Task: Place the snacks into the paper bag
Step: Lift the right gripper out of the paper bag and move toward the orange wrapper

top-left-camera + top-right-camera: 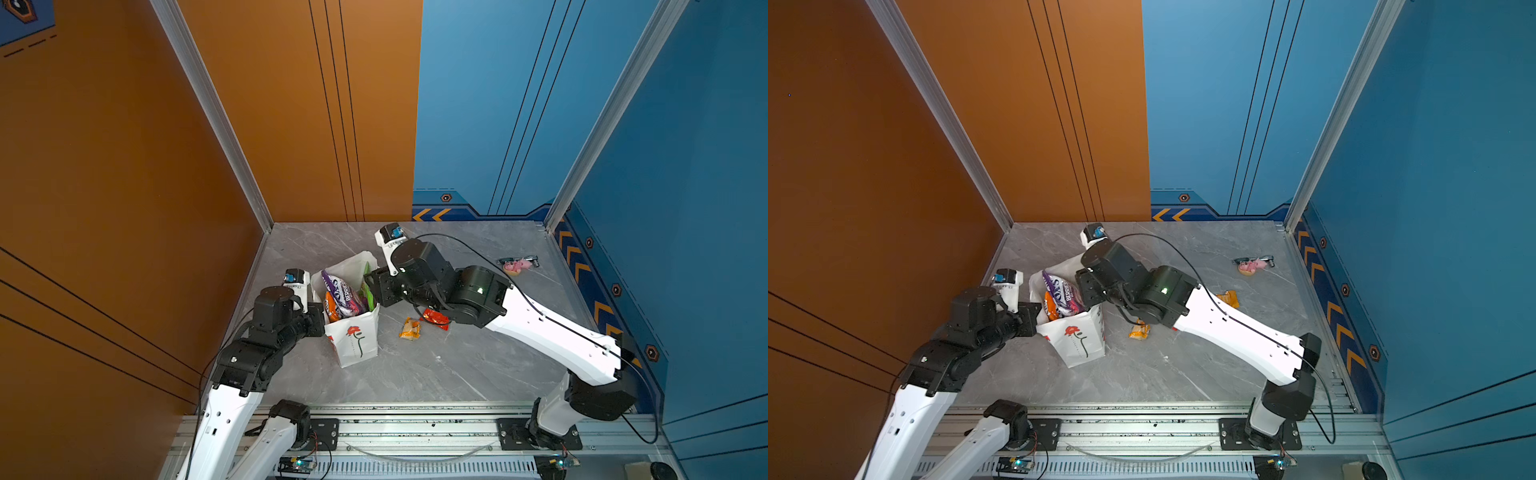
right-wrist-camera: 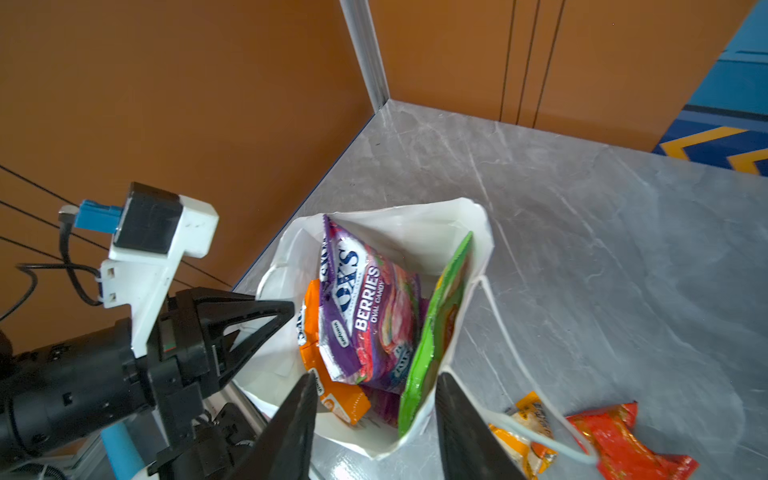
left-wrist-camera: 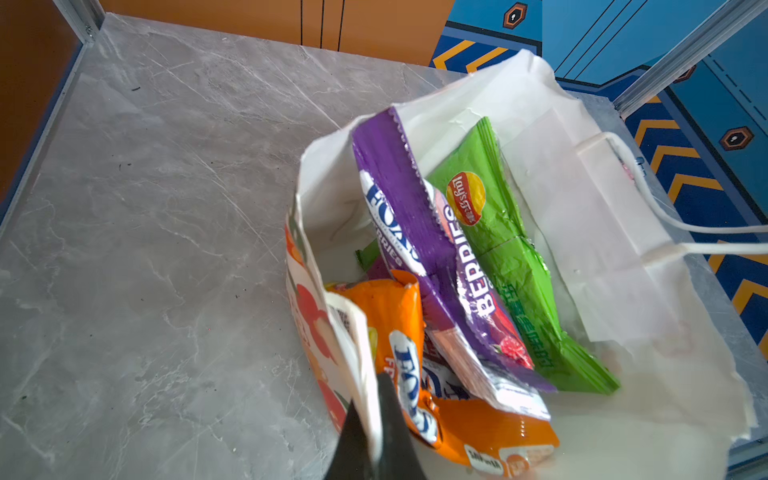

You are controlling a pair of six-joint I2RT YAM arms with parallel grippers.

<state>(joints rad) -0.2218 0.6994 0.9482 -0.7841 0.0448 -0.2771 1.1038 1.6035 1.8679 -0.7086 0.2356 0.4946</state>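
In both top views the paper bag [image 1: 353, 340] stands upright on the grey tabletop [image 1: 457, 374] just left of the frame's centre. Its long axis is vertical, its mouth faces up and its red flower face turns toward the lower edge of the frame. The left gripper [image 3: 370, 395] has its fingers [image 3: 353, 436] pinched together on the bag's rim, at the mouth's left side in a top view. The right gripper [image 2: 376, 378] hangs over the mouth's right side with its fingers [image 2: 299, 415] moderately apart, clamping nothing. The bag's wall and the lower edge of the green packet [image 2: 436, 324] lie in the gap. 3 snacks stand on end inside the bag. The purple packet [image 1: 338, 291] leans with its long axis from upper left to lower right across the mouth. The orange packet [image 1: 331, 307] sits beside it toward the left gripper, and the green one is on edge against the right wall. Just right of the bag, a small orange-yellow packet [image 1: 410, 328] and a small red packet [image 1: 436, 319] lie flat beside each other. A second orange-yellow packet [image 1: 1229, 298] shows past the right arm [image 1: 1237, 332]. A pink toy [image 1: 515, 266] lies well apart at the right.
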